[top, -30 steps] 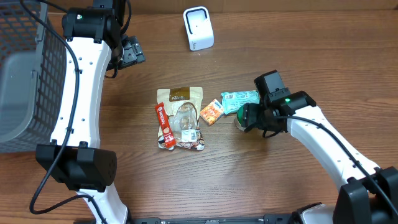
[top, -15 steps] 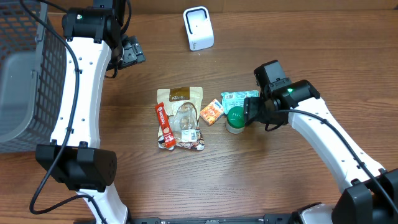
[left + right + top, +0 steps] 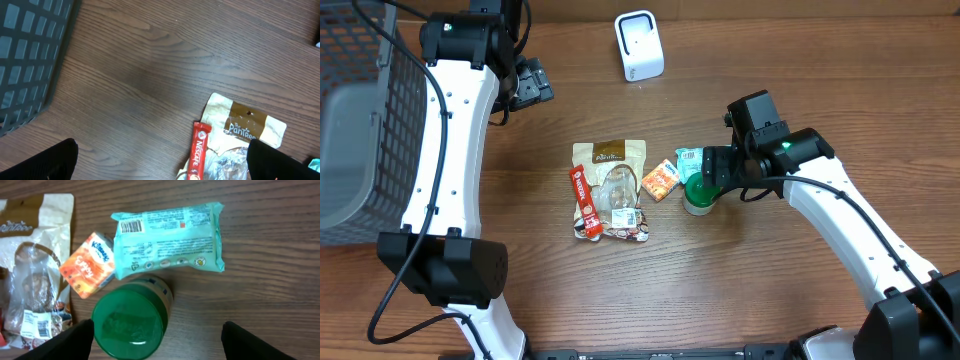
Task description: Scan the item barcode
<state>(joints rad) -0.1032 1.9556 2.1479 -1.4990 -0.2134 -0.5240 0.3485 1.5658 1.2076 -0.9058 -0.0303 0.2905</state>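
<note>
- Two pincers are in view. The right pincer (image 3: pixel 157 330) stands open over the jar (image 3: pixel 131 319), its fingers (image 3: pixel 75 337) spread to either side of the lid and gripping nothing.
- The jar stands upright on the wooden surface (image 3: pixel 770 300), right of centre, just beside the right pincer's left finger and well apart from the other.
- Its lid is round and dark green with a faint raised pattern, and it faces straight up at the wrist camera.
- Only a strip of the jar's side shows at the far edge: a pale yellowish label with a thin blue band.
- Touching the jar's far side lies a teal packet (image 3: pixel 167 237), flat, with a barcode printed at its far left corner.
- An orange tissue pack (image 3: pixel 87 265) lies just left of the jar, tucked partly under the packet.
- Further left lies a brown and white pouch (image 3: pixel 610 165), with a red coffee stick (image 3: pixel 199 150) along its left edge.
- The white scanner (image 3: pixel 640 45) stands at the far edge, well apart from the jar.
- The left pincer (image 3: pixel 160 165) hangs open and empty at the far left, near a grey basket (image 3: pixel 360 120).
</note>
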